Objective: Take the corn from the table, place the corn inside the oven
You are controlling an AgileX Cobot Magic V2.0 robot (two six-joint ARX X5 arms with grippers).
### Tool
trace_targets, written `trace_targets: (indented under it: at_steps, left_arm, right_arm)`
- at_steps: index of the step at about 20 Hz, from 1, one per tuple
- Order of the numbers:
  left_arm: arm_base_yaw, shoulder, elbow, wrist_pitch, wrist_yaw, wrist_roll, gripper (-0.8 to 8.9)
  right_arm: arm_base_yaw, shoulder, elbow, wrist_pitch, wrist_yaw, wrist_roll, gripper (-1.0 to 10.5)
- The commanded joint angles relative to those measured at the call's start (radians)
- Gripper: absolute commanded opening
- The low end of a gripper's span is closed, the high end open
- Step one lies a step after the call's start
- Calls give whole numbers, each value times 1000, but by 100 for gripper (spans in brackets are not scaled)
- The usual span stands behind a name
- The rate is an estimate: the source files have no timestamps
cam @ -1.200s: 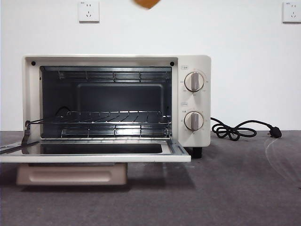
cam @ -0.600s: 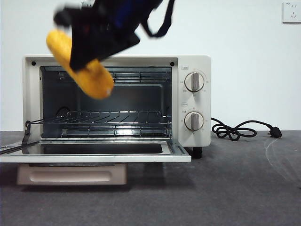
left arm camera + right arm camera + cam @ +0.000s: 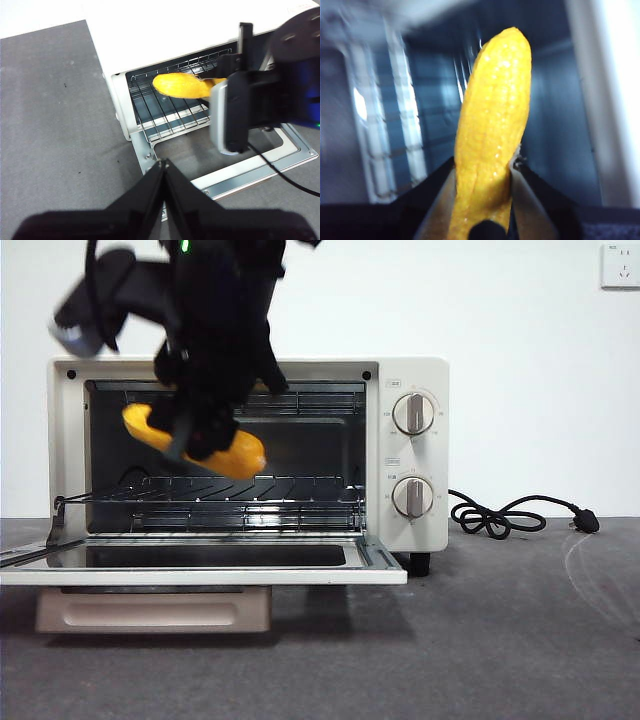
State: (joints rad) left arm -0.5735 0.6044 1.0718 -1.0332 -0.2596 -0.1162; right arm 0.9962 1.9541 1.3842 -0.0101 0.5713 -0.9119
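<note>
The right pincer [image 3: 210, 430] is clamped on the corn [image 3: 240, 455], which juts forward from between its jaws into the open mouth of the oven [image 3: 415, 455], just above the wire rack [image 3: 290, 488] and apart from it. The left pincer [image 3: 163, 165] hangs over the counter [image 3: 55, 125] in front of the oven's lowered door [image 3: 200, 565], its jaws pressed together and holding nothing.

We look level across the table [image 3: 520, 640] at the open oven [image 3: 415, 455]. Both wrist cameras share its cavity: left from above, right close in.
</note>
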Motion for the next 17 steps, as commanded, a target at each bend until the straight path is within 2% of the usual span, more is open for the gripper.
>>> trace_targets:
  at_steps: [1, 3, 6, 8, 11, 17]
  left_arm:
    - [-3, -5, 0, 1, -4, -6, -5]
    - [-3, -5, 0, 0, -3, -6, -5]
    - [-3, -5, 0, 0, -3, -6, -5]
    - [-3, -5, 0, 0, -3, -6, -5]
    - [-3, -5, 0, 1, -3, -6, -5]
    - [-3, -5, 0, 3, -4, -5, -5]
  right_arm:
    - [-16, 40, 9, 3, 35, -40, -11]
    - [-34, 48, 9, -20, 43, -29, 12]
    - [-50, 52, 9, -35, 43, 22, 235]
    - [-55, 52, 9, -43, 47, 53, 284]
    - [-55, 52, 10, -43, 55, 98, 525]
    - [-38, 50, 10, -44, 128, 129, 536]
